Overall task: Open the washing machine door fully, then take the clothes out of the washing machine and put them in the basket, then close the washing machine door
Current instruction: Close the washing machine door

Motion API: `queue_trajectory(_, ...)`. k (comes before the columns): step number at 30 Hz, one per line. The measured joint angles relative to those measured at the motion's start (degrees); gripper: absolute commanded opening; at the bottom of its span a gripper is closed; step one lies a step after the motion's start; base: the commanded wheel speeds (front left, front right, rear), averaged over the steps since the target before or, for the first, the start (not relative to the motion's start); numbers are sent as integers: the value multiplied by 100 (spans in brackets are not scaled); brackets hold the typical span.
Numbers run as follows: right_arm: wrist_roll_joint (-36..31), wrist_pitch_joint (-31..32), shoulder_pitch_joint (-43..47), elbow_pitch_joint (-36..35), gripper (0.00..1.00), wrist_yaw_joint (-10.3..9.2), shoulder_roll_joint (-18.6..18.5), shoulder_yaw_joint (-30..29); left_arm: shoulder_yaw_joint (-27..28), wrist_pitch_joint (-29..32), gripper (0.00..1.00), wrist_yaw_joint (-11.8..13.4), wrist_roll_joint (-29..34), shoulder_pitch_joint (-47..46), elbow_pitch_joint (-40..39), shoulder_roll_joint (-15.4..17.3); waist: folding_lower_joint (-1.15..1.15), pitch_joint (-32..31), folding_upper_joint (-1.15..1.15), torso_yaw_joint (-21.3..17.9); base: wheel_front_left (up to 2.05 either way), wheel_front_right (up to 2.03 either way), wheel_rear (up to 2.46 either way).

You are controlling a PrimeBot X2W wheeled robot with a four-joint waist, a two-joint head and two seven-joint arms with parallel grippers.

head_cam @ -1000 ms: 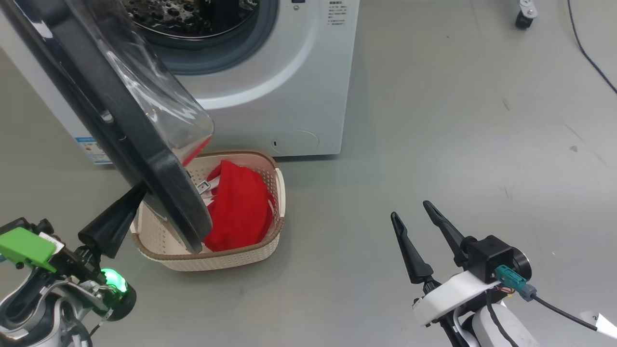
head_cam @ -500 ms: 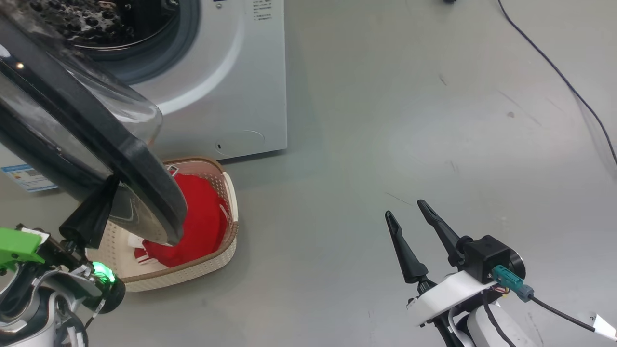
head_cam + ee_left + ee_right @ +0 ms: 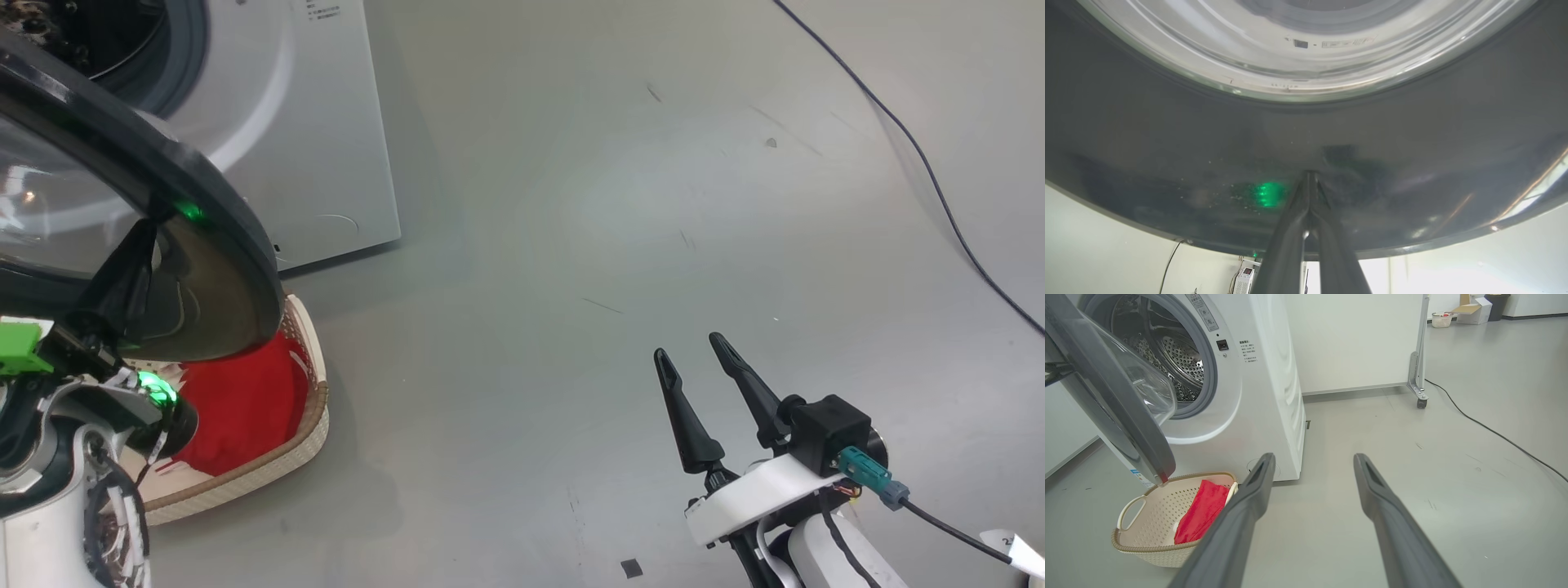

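Washing machine door stands part-open; left gripper clenched shut, its tips against the door's black outer ring.

I record the door swung out from the washing machine, its lower edge hanging above the basket, which sits on the floor just in front of the machine. Red clothes lie inside the basket. In the left wrist view the two fingers are pressed together, grasping nothing, and meet the glossy ring below the glass bowl. The right gripper hovers well apart to the right, over bare floor, jaws spread wide and empty. The right wrist view confirms the steel drum exposed behind the door.
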Motion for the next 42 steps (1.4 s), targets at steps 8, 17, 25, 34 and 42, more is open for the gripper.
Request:
queue_trajectory(8, 57, 0, -25, -66, 100, -99, 8, -16, -243, -330, 0, 0, 99, -405, 242, -31, 0, 131, 0, -199, 0, 0, 0)
queue_trajectory(17, 55, 0, -26, -90, 100, -199, 13, -222, -579, -379, 0, -11, 344, -451, 463, -52, 0, 20, 0, -61, 0, 0, 0)
queue_trajectory(25, -14, 0, -18, -88, 100, -198, -10, -445, -1391, -312, 0, -493, 1199, 20, 481, -51, 0, -230, 0, 273, 0, 0, 0)
queue_trajectory(34, -118, 0, 41, -115, 100, -190, -174, -581, -2416, -808, 0, -1143, 3285, 624, 466, 592, 0, -507, 0, 893, 0, 0, 0)
queue_trajectory(42, -216, 0, 51, -194, 100, -144, -288, -634, -2721, -1502, 0, -1243, 4365, 764, 315, 829, 0, -687, 0, 1423, 0, 0, 0)
